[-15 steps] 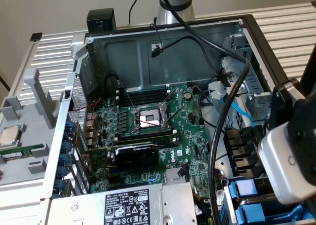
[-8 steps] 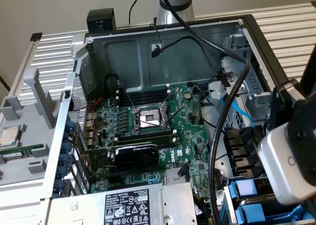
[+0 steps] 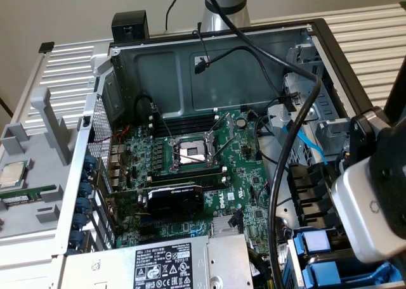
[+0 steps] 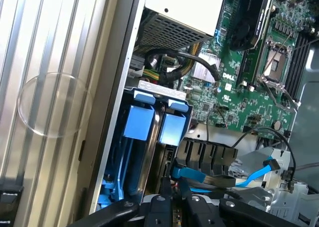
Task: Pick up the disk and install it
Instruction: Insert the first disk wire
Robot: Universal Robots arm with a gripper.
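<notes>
hovers with gripper (image 4: 177, 189) nearly closed and gripping nothing, right over the disk (image 4: 171, 129) seated on edge in its blue carrier inside the drive bay (image 4: 112, 187) near the power supply (image 4: 184, 8), long axis apparently pointing away from the gripper, down into the slot.

Open grey metal computer case (image 3: 190, 67) lies on ribbed white table (image 3: 63, 67). Green motherboard (image 3: 244, 143) on case floor. Silver square CPU socket (image 3: 190, 153) mid-board, black graphics card (image 3: 174, 200) just in front, grey power-supply box (image 3: 158, 263) in front of that. Two blue plastic drive carriers (image 4: 139, 122) upright, side by side, in bay beside the box, exterior view's right. Small square silver CPU chip (image 3: 13, 173) on table outside case, exterior view's left.
</notes>
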